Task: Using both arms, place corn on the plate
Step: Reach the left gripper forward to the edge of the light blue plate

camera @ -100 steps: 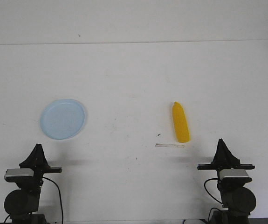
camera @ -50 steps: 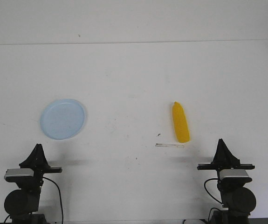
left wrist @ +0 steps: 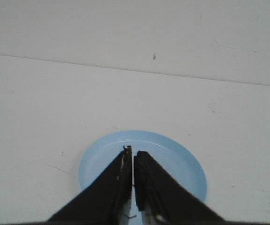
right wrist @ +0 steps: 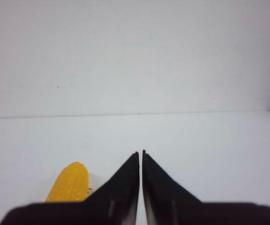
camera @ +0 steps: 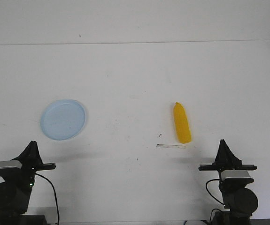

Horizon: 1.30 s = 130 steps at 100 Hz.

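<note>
On the surface [camera: 135, 84], corn [camera: 182, 123] lies untouched — both hands closed together; smooth cob may roll when gripped.

My two grippers, the left gripper [camera: 32, 145] and the right gripper [camera: 223, 144], are plain black, each backed by a silver-grey wrist block. The plate [camera: 63, 119] toward the tabletop's left edge is a pale, even light blue, and the corn [camera: 181, 123] toward the right edge is bright yellow-orange with a fine pebbled kernel pattern. The tabletop [camera: 135, 79] itself is white, flecked with a few small dark specks.
</note>
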Available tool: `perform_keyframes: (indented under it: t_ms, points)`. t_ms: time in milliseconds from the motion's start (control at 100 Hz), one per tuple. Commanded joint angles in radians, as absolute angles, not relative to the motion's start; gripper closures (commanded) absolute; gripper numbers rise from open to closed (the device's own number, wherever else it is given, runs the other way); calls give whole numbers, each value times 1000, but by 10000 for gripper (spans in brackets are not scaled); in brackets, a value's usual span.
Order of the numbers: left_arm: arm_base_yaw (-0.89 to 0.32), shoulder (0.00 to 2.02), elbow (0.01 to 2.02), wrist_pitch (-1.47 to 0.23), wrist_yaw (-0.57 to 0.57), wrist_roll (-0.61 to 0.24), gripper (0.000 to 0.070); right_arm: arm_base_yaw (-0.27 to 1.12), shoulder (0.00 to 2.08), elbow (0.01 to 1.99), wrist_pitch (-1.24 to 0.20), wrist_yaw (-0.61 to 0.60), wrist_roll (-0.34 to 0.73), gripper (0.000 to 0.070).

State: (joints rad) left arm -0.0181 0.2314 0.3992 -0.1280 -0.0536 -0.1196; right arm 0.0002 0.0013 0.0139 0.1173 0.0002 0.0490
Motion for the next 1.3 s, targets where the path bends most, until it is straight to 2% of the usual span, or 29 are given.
perform_keyframes:
  t_ms: [0, 360, 530, 730, 840, 960, 1030, 1200, 1290]
  points:
    - [-21, 284, 461, -108, -54, -125, 699, 1, 1, 13, 127, 0, 45, 690]
    - [-20, 630, 684, -144, -56, -125, 699, 1, 1, 13, 127, 0, 45, 690]
    - [-16, 824, 809, -308, -56, -122, 699, 1, 1, 13, 127, 0, 45, 690]
    - [30, 1063, 981, -597, -10, -125, 699, 1, 1, 13, 127, 0, 45, 690]
    - [109, 1172, 1043, -685, 84, -125, 699, 1, 1, 13, 127, 0, 45, 690]
    - [213, 1261, 1055, -682, 319, -125, 699, 1, 1, 13, 127, 0, 45, 690]
    - [275, 1300, 1055, -669, 397, -125, 699, 1, 1, 13, 127, 0, 45, 690]
    - [377, 1383, 1055, -593, 416, -201, 680, 1, 1, 13, 127, 0, 45, 690]
    - [403, 1424, 1055, -542, 416, -205, 555, 1, 1, 13, 127, 0, 45, 690]
